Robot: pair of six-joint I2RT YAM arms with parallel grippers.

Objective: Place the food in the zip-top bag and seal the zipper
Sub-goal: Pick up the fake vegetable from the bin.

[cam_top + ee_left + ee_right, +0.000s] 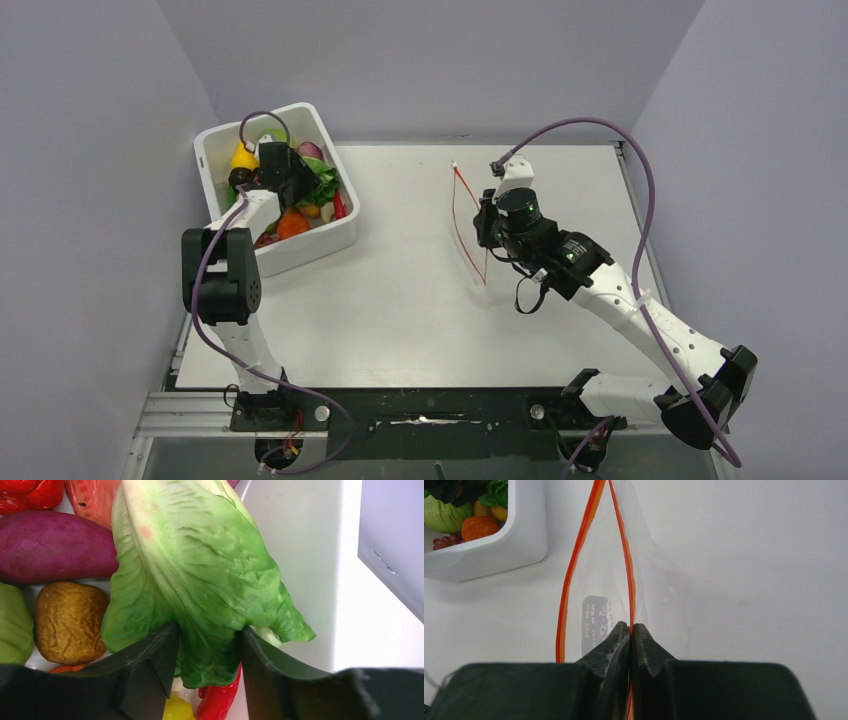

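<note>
In the white tub [300,250] my left pincer [207,650] is grasping the lettuce [200,565], whose leaf is running lengthwise away from the fingers, while well right of the tub my right pincer [630,627] is clenching the zipper [574,565] of the bag [596,580], holding its mouth open.

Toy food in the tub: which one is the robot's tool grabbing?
The ruffled green lettuce: it alone sits between the fingers of the left tool. The purple sweet potato and brown potato lie beside it, outside.
</note>
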